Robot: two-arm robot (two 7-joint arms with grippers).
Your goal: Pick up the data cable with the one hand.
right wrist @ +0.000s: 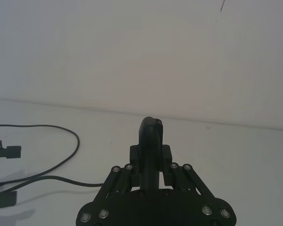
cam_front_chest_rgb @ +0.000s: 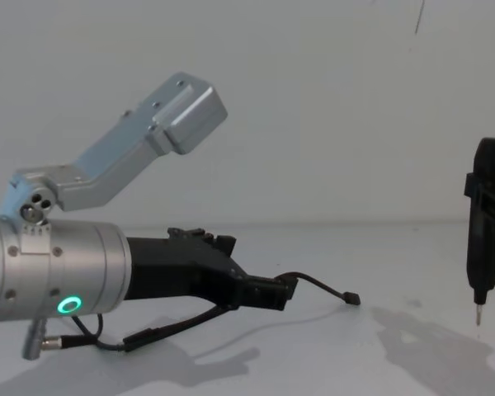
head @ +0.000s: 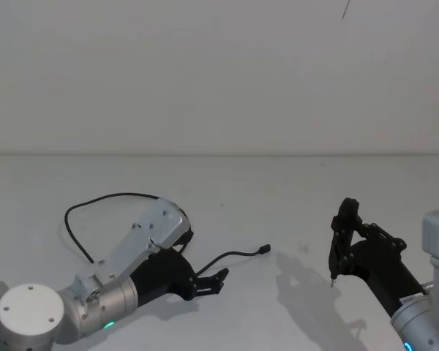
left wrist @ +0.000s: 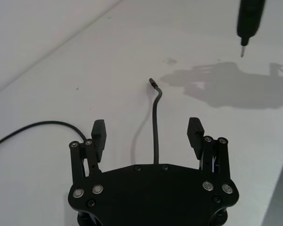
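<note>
Left pincer [head: 216,282] low over the tabletop [head: 300,197], front left, pointing toward the middle; jaws wide, nothing gripped; fingers [left wrist: 98,133] stand well apart in the wrist view, one on each side of the cable [left wrist: 155,123]; cable runs along the gap between them, arching a little above the surface, not pinched; its plug [left wrist: 152,83] rests on the tabletop just beyond the fingertips, kinked slightly aside; chest view puts the pincer nearly level with the surface, cable end curving out past the tip and down to the plug; behind the pincer the cable passes under the arm and comes out as a wide flat loop on the far left; other end hidden by the arm; green ring [cam_front_chest_rgb: 67,305] lit on the silver wrist cylinder.

Right pincer [head: 349,235] above the tabletop at the right, well apart from the cable; jaws closed on a slim black tool [head: 338,248], upright, metal pin tip pointing down, clear of the surface; its shadow falls on the tabletop between the two pincers.
</note>
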